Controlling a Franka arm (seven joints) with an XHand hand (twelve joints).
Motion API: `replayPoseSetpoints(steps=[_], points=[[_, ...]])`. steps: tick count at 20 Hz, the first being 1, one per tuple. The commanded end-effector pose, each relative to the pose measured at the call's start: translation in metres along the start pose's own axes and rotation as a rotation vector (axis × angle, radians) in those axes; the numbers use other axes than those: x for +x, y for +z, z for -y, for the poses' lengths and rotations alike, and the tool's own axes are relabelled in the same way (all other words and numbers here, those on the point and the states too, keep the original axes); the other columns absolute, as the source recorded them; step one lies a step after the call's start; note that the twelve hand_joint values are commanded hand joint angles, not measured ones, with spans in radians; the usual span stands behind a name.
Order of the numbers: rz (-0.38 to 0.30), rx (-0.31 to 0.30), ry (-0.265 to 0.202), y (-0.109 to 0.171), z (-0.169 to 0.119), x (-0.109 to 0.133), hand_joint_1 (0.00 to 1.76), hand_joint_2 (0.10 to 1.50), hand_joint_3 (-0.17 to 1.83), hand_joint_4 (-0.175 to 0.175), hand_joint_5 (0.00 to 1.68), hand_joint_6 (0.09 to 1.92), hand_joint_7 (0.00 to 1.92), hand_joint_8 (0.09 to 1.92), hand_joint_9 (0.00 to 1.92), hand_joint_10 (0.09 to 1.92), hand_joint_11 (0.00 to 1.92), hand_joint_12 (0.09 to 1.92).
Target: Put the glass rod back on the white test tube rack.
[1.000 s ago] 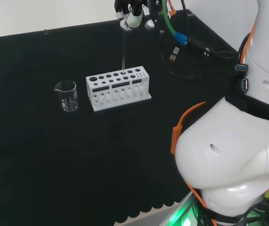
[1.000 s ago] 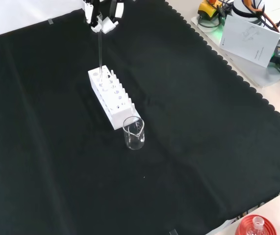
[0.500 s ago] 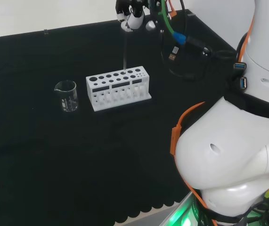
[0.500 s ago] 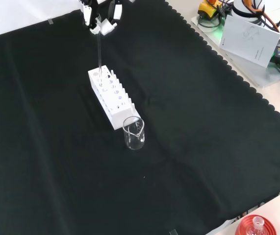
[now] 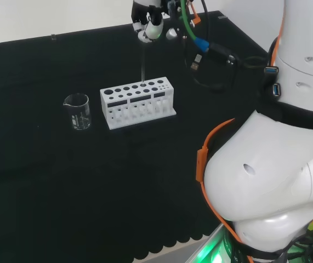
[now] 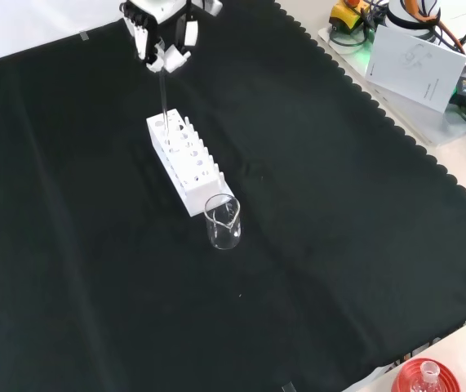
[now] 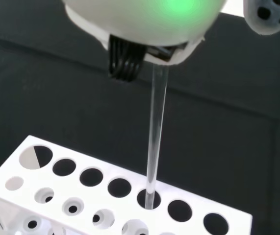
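Black and white hand (image 6: 163, 33): fingers closed on the top of a clear, slender glass rod (image 7: 155, 137), hung upright beneath it. Rod's lower end is entered in a hole of the white perforated test tube rack (image 5: 138, 102); clear glass beaker (image 6: 224, 222) just beside the rack on the black cloth surface (image 6: 339, 245).

You've got black cloth (image 6: 314, 245) with a scalloped edge over a pale surface (image 6: 461, 351), white wall (image 5: 46, 16) behind, even light, green glow (image 5: 214, 249) at the base.

clear glass rod (image 7: 154, 147) upright, tip in white test tube rack (image 7: 110, 196) hole.
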State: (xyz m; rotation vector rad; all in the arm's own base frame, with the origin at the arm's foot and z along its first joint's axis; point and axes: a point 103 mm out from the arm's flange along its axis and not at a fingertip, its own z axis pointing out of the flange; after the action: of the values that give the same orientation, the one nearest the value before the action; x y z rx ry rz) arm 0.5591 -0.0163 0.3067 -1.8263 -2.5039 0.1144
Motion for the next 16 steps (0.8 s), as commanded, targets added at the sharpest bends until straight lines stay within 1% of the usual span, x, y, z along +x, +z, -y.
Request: replayPoseSetpoints(steps=[1,16], points=[[-0.008,0.024,-0.022,0.012,-0.013,0.003,1.32,0.56,0.89,-0.175,1.10,0.93,1.37,0.76,1.83,0.09,1.67,0.43],[-0.005,0.053,-0.030,0.021,-0.027,-0.005,1.32,0.56,0.89,-0.175,1.10,0.93,1.37,0.76,1.83,0.09,1.67,0.43]])
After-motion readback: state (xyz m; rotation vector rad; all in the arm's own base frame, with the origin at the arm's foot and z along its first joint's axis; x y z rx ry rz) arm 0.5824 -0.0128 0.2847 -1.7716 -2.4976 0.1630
